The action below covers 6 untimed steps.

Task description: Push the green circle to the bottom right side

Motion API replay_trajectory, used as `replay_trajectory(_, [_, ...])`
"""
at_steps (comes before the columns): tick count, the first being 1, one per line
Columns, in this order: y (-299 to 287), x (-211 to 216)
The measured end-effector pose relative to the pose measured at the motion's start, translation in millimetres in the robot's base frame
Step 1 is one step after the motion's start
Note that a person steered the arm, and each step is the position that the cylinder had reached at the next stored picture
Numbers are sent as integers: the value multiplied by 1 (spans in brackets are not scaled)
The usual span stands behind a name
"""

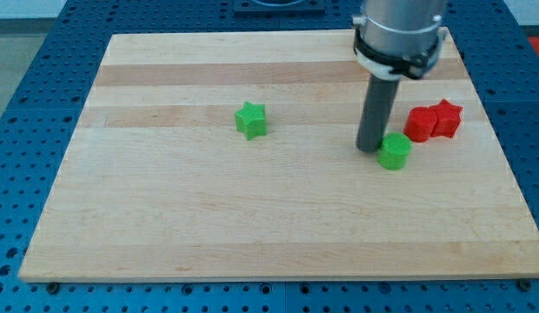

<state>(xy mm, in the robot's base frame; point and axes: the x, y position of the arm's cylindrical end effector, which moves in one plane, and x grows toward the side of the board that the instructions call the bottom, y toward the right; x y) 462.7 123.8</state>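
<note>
Camera view shows the wooden board (165,226) with the green circle (394,151) toward its right edge, about midway between top and bottom edges. My tip (370,148) touches the circle's left side. No claw exists; the arm ends in a rod. Two red blocks (432,121) sit touching near the right edge; a green star (250,119) lies mid-board.

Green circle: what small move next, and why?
Probably keep pushing toward the view's bottom right. My tip sits at the green circle's upper-left edge, seemingly touching, so it is already behind the block. The red blocks lie above-right, off that path.
</note>
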Motion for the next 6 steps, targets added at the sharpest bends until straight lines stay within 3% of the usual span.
replay_trajectory(1, [13,30])
replay_trajectory(6, [-9,22])
